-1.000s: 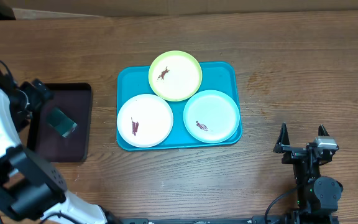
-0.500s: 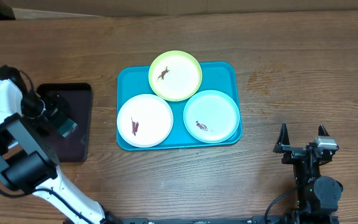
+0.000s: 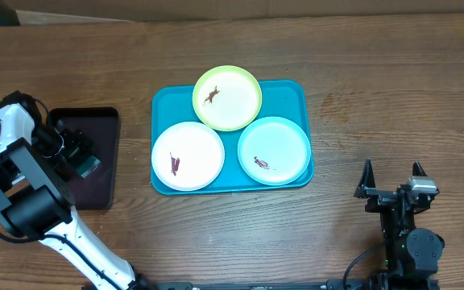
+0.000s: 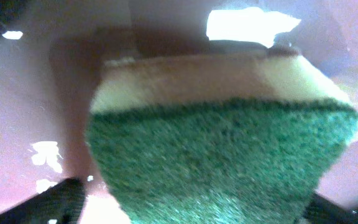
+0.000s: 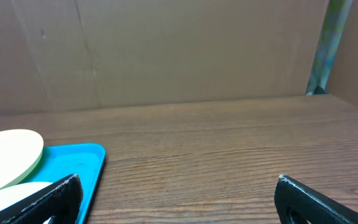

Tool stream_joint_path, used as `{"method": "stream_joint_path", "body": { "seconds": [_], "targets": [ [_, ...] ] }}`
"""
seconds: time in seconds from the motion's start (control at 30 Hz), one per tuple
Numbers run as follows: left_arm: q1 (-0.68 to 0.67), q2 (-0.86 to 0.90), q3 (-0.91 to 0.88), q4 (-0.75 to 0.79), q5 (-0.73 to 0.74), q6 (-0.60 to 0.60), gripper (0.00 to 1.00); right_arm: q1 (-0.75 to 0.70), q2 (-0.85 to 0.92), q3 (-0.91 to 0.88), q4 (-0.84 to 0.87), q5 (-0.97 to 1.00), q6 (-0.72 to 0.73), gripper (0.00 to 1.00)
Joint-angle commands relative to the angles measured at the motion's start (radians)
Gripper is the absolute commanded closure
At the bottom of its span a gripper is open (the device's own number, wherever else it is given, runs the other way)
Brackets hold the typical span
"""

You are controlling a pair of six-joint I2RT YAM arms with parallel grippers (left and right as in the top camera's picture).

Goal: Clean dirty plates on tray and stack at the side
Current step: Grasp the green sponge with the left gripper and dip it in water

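A white plate (image 3: 188, 155), a yellow-green plate (image 3: 227, 97) and a pale blue plate (image 3: 274, 150) are sitting close together on a turquoise tray (image 3: 293, 93), each carrying a small reddish-brown smear. The yellow-green one is lying at the far side and overhanging the tray's far rim, while the other two are lying side by side nearer the robot. They are looking like thin moulded plastic, so they are probably light, stiff and slick, and likely to skid on the smooth tray when wiped. The raised rim is looking like the best place to pinch, on an outer edge facing away from the neighbouring plates, with the smeared centre left free for wiping. The tray is resting near the middle of a wooden bench (image 3: 377, 80). Well to its left, a black tray (image 3: 99, 121) is holding a sponge (image 4: 222, 155) with a green scouring face and a pale foam layer, soft and easily squeezed. The left end effector (image 3: 72, 151) is hanging over that sponge with its dark fingertips showing at either side of it, though it is not possible to tell whether they are pressing on it. The right end effector (image 5: 179, 205) is waiting near the bench's near right edge, well apart from the tray, fingers spread wide and holding nothing.
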Motion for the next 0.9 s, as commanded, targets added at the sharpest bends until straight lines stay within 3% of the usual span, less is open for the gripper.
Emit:
{"method": "stream_joint_path", "body": {
  "seconds": [0.0,0.17,0.23,0.37,0.4,0.43,0.47,0.5,0.8,0.87],
  "targets": [
    [0.006,0.043,0.006,0.030,-0.007,0.034,0.19,-0.005,-0.012,-0.011,0.006,-0.003,-0.007,0.00],
    [0.006,0.043,0.006,0.064,-0.007,0.034,0.80,-0.005,-0.012,-0.011,0.006,-0.003,-0.007,0.00],
    [0.006,0.043,0.006,0.074,-0.006,0.034,0.96,-0.005,-0.012,-0.011,0.007,-0.003,-0.007,0.00],
    [0.007,0.043,0.008,0.074,-0.006,0.034,0.96,-0.005,-0.012,-0.011,0.006,-0.003,-0.007,0.00],
    [0.007,0.043,0.008,0.075,-0.006,0.034,0.90,-0.005,-0.012,-0.011,0.007,-0.003,-0.007,0.00],
    [0.007,0.043,0.008,0.077,-0.006,0.034,0.59,-0.005,-0.012,-0.011,0.006,-0.003,-0.007,0.00],
    [0.007,0.043,0.008,0.079,-0.006,0.034,0.18,-0.005,-0.012,-0.011,0.007,-0.003,-0.007,0.00],
    [0.007,0.043,0.008,0.078,-0.008,0.034,0.00,-0.005,-0.012,-0.011,0.006,-0.003,-0.007,0.00],
    [0.007,0.043,0.007,0.132,-0.097,0.034,0.00,-0.005,-0.012,-0.011,0.007,-0.003,-0.007,0.00],
    [0.007,0.043,0.007,0.137,-0.112,0.034,0.27,-0.005,-0.012,-0.011,0.007,-0.004,-0.007,0.00]
  ]
}}
